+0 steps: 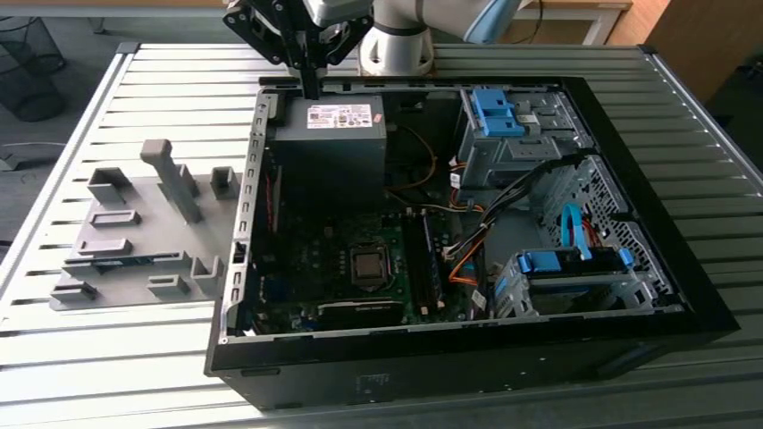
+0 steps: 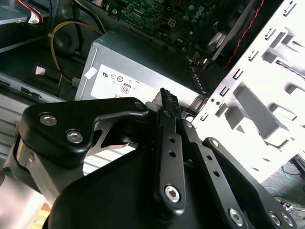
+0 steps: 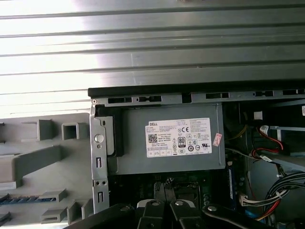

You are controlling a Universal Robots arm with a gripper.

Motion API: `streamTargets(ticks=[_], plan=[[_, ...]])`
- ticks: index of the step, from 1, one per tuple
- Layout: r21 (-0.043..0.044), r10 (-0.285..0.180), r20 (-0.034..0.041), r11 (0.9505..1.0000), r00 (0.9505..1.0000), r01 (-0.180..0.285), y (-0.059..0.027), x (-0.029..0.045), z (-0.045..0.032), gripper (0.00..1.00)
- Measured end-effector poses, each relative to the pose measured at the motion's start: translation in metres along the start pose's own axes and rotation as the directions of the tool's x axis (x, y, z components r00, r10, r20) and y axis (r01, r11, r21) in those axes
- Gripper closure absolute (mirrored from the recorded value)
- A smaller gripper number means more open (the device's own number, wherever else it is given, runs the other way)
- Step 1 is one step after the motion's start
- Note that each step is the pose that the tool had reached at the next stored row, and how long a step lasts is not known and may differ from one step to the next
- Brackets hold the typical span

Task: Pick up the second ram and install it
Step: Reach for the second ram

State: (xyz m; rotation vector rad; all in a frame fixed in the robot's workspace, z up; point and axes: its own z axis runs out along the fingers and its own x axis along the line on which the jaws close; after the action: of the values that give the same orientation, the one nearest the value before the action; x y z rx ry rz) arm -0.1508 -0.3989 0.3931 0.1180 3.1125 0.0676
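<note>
Collision is the chief risk, as I judge it. The gripper [image 1: 311,88] hangs with its tips low over the far wall of the computer case [image 1: 477,368], just above the far edge of the power supply [image 1: 328,143]. Any sideways travel at this height toward the exterior view's left could clip the case's upright metal wall.

A second hazard sits at the grey holder [image 1: 149,239] on the slatted table [image 1: 120,357]. The second ram [image 1: 120,261] lies there as a thin blue strip among raised blocks, toward the holder's near end and well apart from the gripper. A descent slightly off line could strike a block or tip the stick rather than straddle it.

The fingers [image 2: 167,129] look pressed together with nothing between them. Meeting the board in that state would push on its chips instead of gripping its edges.

The arm reaches in from the far side of the table, with its wrist high and the fingers pointing steeply down. In both wrist views the power supply's labelled face lies just beyond the fingertips. In the first wrist view a thin blue strip, seemingly the same ram, rests in the holder.
</note>
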Motion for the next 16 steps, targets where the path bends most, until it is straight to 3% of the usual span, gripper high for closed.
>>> streamTargets(ticks=[16], plan=[[0.0, 0.0, 0.0, 1.0, 1.0, 0.0, -0.0006, 0.0074, 0.0002, 0.89]])
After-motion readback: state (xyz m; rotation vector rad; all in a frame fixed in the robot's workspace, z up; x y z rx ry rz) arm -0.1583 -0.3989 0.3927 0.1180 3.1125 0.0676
